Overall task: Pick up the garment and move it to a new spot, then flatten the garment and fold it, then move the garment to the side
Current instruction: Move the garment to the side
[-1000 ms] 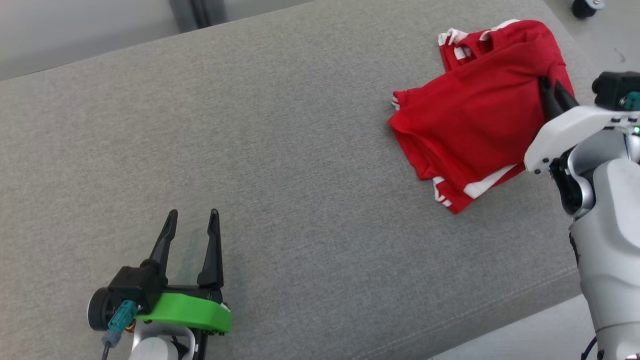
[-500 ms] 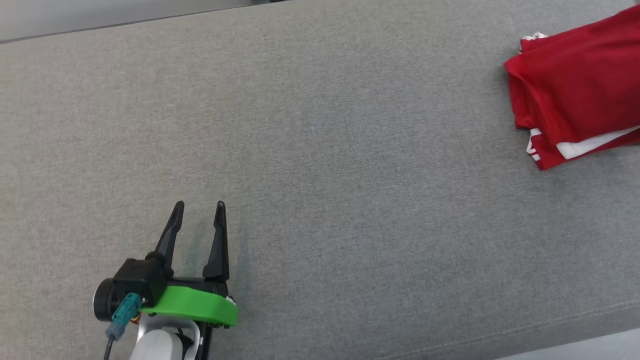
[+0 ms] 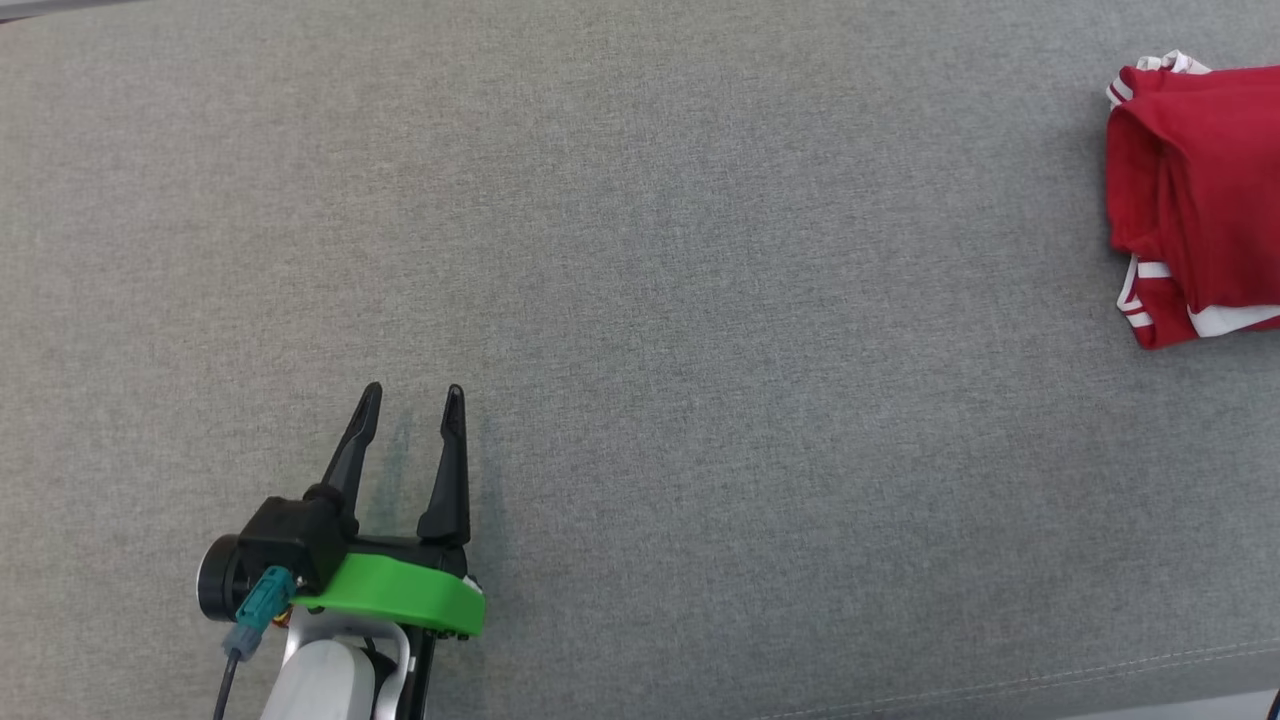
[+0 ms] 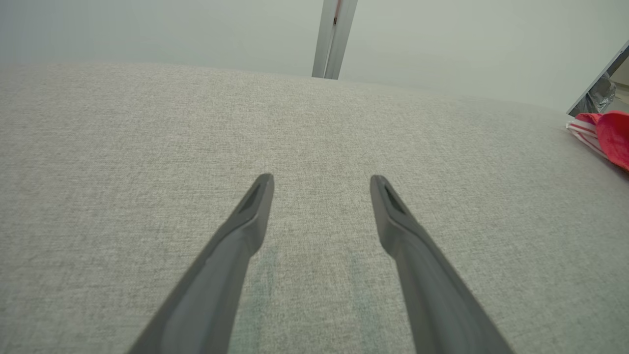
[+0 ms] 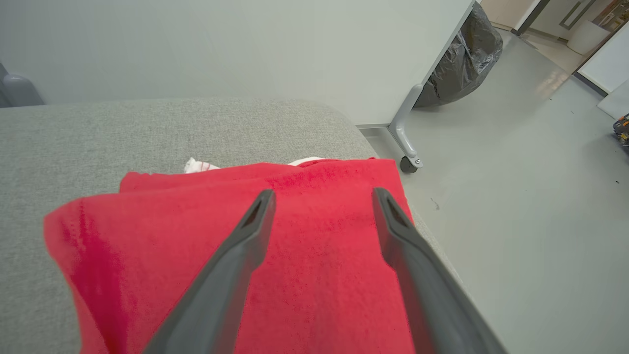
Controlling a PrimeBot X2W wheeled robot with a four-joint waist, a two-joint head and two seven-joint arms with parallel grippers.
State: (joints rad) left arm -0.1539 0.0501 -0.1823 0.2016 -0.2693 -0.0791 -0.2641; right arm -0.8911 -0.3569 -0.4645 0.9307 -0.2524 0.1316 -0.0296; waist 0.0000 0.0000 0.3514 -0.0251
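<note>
The head view looks steeply down on the grey cushion (image 3: pixel 700 250), both wrist views skim low across it toward the pale wall (image 4: pixel 147 29), and all three share the red garment (image 3: pixel 1200 190) at the cushion's edge.

Grey woven upholstered surface (image 3: pixel 640 260), flat and wide, cushion-like, with a stitched seam (image 3: pixel 1100 667) running along its near edge. One red garment (image 3: pixel 1205 180) lies directly on it at the far right, folded into a stacked bundle and cut off by the frame edge in the head view. White striped trim shows at its near-left and far-left corners. The top layer is smooth and slightly puffed at the left fold. In the right wrist view the garment sits close to the surface's rounded far corner, its right side reaching about to the edge.
</note>
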